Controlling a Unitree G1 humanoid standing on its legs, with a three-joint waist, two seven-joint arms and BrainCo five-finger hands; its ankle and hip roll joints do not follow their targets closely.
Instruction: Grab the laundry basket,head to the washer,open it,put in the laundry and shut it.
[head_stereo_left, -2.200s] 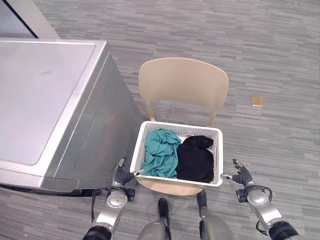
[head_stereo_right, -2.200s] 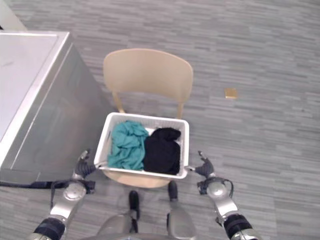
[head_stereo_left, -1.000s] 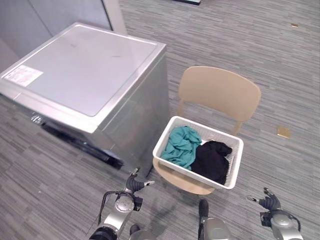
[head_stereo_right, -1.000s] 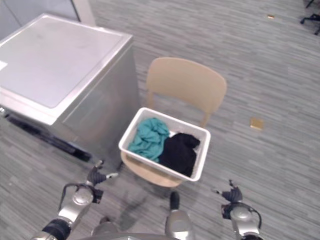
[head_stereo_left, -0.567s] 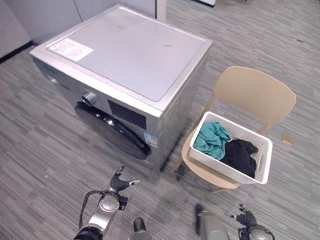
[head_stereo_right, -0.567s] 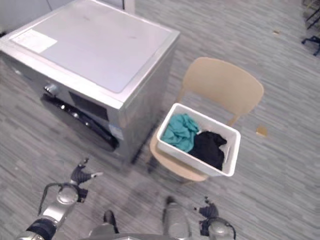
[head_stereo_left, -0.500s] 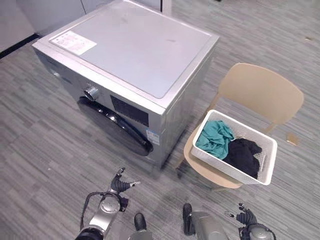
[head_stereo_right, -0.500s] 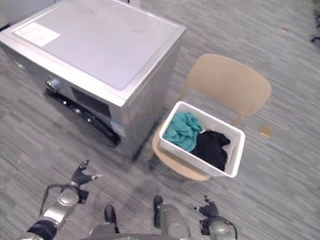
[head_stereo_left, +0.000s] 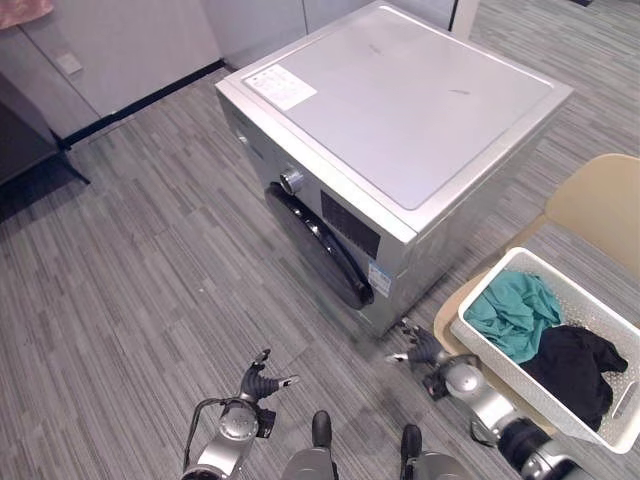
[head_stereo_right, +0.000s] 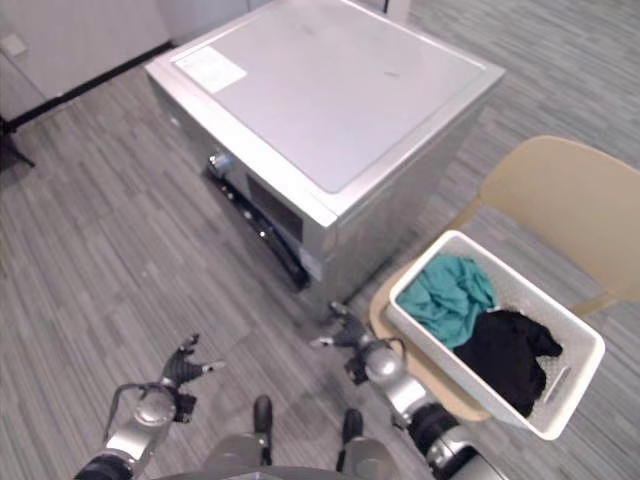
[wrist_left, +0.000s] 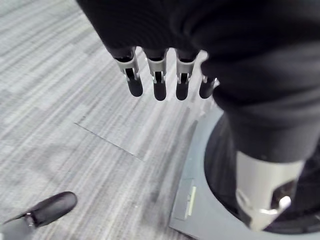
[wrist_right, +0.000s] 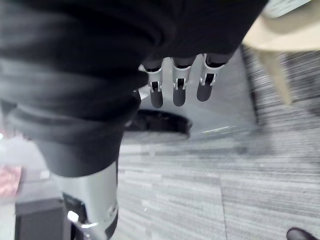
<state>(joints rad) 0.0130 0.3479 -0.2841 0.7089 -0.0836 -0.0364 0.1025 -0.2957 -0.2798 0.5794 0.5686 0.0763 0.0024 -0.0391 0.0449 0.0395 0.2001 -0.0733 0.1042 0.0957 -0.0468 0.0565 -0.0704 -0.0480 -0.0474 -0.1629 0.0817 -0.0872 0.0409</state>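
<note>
No print can be read. The washer (head_stereo_left: 420, 120) bears a white label (head_stereo_left: 279, 86) at a front corner of its lid, with lines of text too small to make out. A smaller pale sticker (head_stereo_left: 378, 281) sits on its front face just beside the dark door (head_stereo_left: 320, 245), also illegible. The dark panel (head_stereo_left: 348, 225) on the front, next to the knob (head_stereo_left: 291, 181), shows no digits. A pale sticker (wrist_left: 190, 194) on the washer's front in the left wrist view is unreadable too.
</note>
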